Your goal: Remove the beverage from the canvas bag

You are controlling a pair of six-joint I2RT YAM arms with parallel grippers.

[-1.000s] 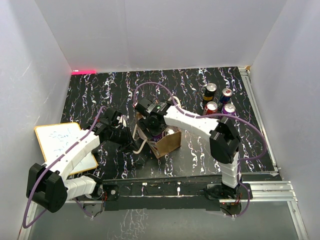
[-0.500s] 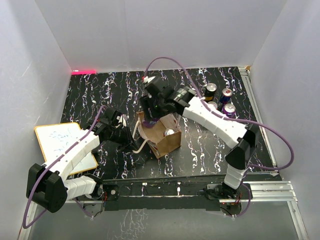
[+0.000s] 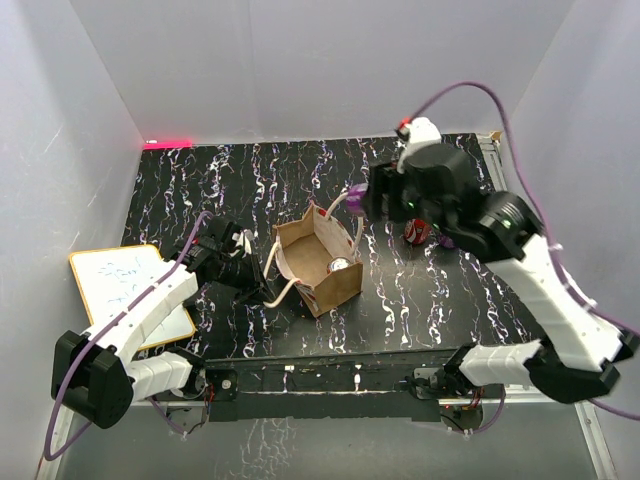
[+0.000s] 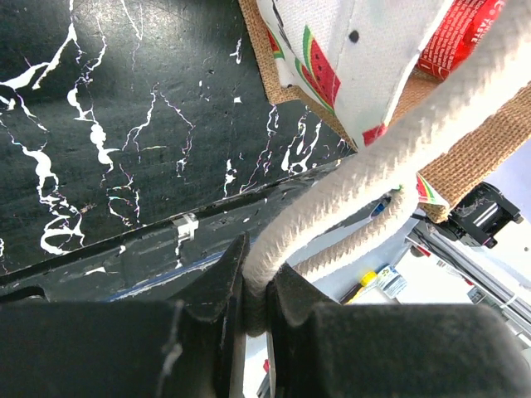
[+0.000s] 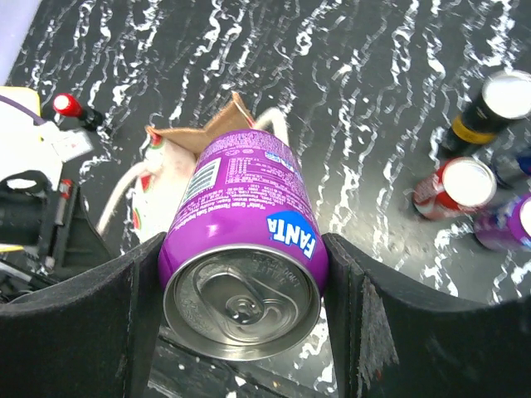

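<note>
Top view: even, diffuse white light fills my enclosure; the walls (image 3: 300, 60) read bright, the black tabletop (image 3: 200, 190) glossy, with a red glow (image 3: 168, 143) at its far left edge. Left wrist view: my left gripper (image 4: 257, 274) is dark and blurred near the lens, the bag handle (image 4: 415, 124) sharper farther out. Right wrist view: mild glare on the purple can (image 5: 241, 249) lid.

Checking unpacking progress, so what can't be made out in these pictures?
Top view: the right arm hides most standing cans behind it.
Top view: the canvas bag's walls hide its depths below one can top.
Right wrist: the frame edge cuts off a standing purple can.
</note>
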